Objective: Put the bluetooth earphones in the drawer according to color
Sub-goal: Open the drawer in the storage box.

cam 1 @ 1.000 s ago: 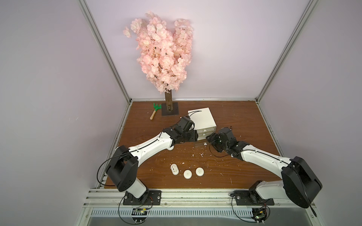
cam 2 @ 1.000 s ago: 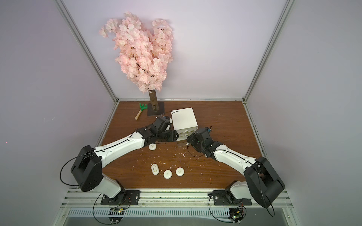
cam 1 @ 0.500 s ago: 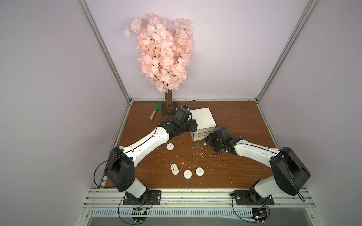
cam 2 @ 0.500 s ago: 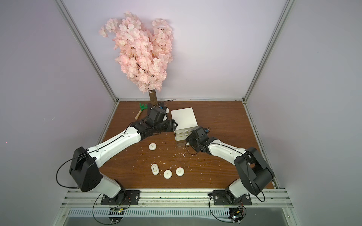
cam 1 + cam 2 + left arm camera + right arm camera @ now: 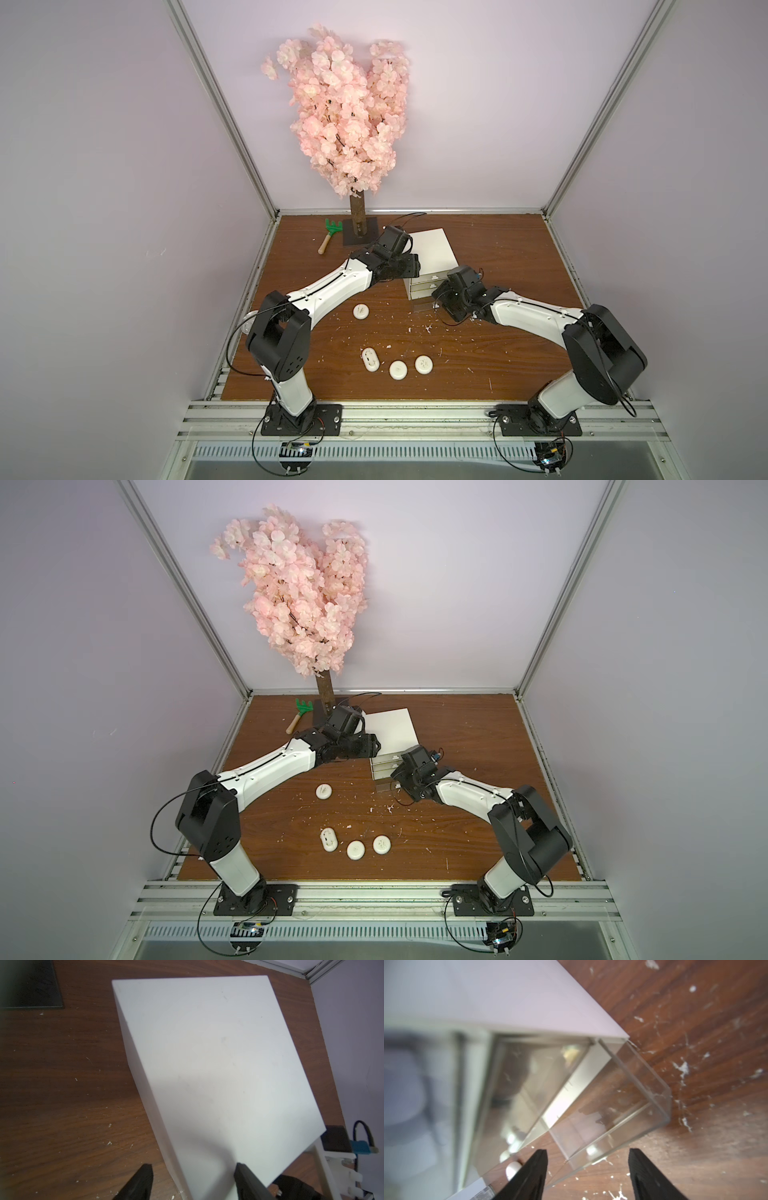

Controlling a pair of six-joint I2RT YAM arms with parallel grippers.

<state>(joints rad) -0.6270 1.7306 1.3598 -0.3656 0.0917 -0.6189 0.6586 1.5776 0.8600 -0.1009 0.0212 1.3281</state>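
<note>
Your left end effector [image 5: 193, 1167] has swung from the drawer cabinet's [image 5: 432, 253] front to its left top edge, jaws apart and empty. Your right end effector [image 5: 587, 1152], also open and empty, faces the slightly pulled-out clear bottom drawer [image 5: 612, 1105]. Four white earphones [image 5: 398, 370] lie in front of the cabinet.

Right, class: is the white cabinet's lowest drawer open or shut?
Open. The lowest drawer juts out from the white cabinet; its clear body shows in the right wrist view.
</note>
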